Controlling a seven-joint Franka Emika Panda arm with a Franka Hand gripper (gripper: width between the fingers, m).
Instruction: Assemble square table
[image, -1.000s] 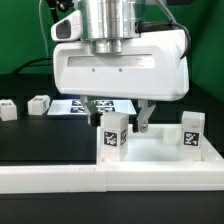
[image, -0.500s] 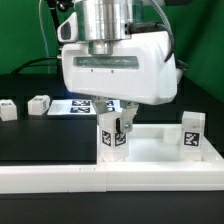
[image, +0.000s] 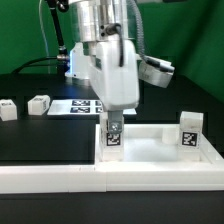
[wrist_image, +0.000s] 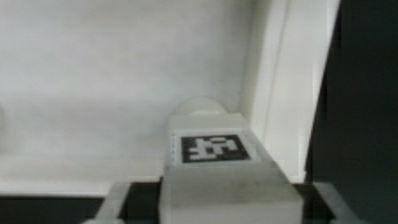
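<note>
Legs lie loose at the exterior view's left: the left leg and a second leg rest on the black tabletop, well apart from the top. Beside them, further back, is the flat marker board.

In the middle, the gripper pinches the held leg upright over the corner of the top nearest the exterior view's left. The wrist view shows its tag face between the fingers.

The step in hand looks like seating this leg in its corner socket. To do it well, keep the leg plumb, press down gently while turning, and do not drag the top, which seems to sit against the wall. Whether the leg's foot has met the socket is hidden.

The top is white and tray-like with a raised rim. Each leg is a short white block bearing a black-and-white tag. At the right, the right leg stands upright in another corner of the top.
</note>
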